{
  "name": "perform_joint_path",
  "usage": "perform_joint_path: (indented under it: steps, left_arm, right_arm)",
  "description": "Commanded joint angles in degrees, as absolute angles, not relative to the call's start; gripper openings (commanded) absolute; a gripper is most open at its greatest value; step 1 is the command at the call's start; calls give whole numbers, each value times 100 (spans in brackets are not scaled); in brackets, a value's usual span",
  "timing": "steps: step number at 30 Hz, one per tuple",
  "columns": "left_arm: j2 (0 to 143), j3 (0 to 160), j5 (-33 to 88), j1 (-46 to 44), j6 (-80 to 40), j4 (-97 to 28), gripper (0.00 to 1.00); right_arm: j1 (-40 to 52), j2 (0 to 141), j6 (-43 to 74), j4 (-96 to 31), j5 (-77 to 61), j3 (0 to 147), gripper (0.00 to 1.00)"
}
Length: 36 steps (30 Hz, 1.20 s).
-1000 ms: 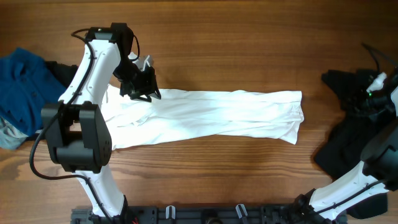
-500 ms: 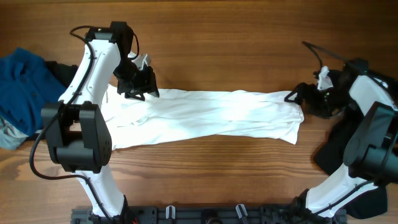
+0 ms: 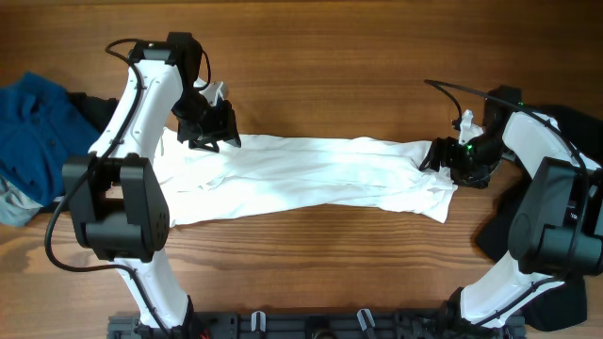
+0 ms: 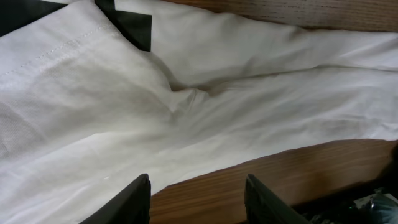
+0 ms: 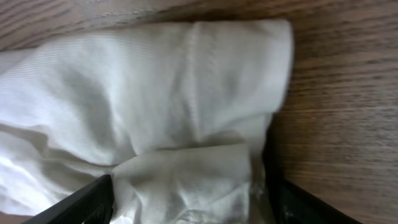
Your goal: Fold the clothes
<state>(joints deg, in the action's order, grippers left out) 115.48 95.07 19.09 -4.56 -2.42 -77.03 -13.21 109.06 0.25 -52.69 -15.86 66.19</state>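
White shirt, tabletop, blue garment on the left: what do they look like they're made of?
White T-shirt: thin, matte knit, probably cotton; it shows soft creases and a stitched hem. Tabletop: wood or wood-look laminate with a slight sheen; brown grain lines run along it. Blue garment: matte cloth, crumpled; too far off to tell the weave.

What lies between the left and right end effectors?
Only the white T-shirt, laid in a long band from left end effector to right end effector; overhead view.
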Motion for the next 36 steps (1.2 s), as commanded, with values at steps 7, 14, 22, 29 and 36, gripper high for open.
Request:
perform_joint_path:
  steps: [7,14,22,29,36]
  left_arm:
    - [11465,9480,1852,-462,-233,-7684,49]
    - [11465,9480,1852,-462,-233,-7688,49]
    - [11465,9480,1852,-462,-233,-7686,48]
    - [11391,9498,1852,-211,-233,-7612,42]
    - [11356,9498,1852,309,-237,-7673,43]
  right_arm:
    - [-1428,11336,123,-5771,-1160,6427,85]
    - [-1262,11336,-25,-5203,-2292,6182,69]
    - [-1190,11336,16,-4947,-2600,6180,4]
    - [-1564,11225,770,-5332,-1092,7212,4]
    - [-1664,11050,672,-6676,-858,8927,4]
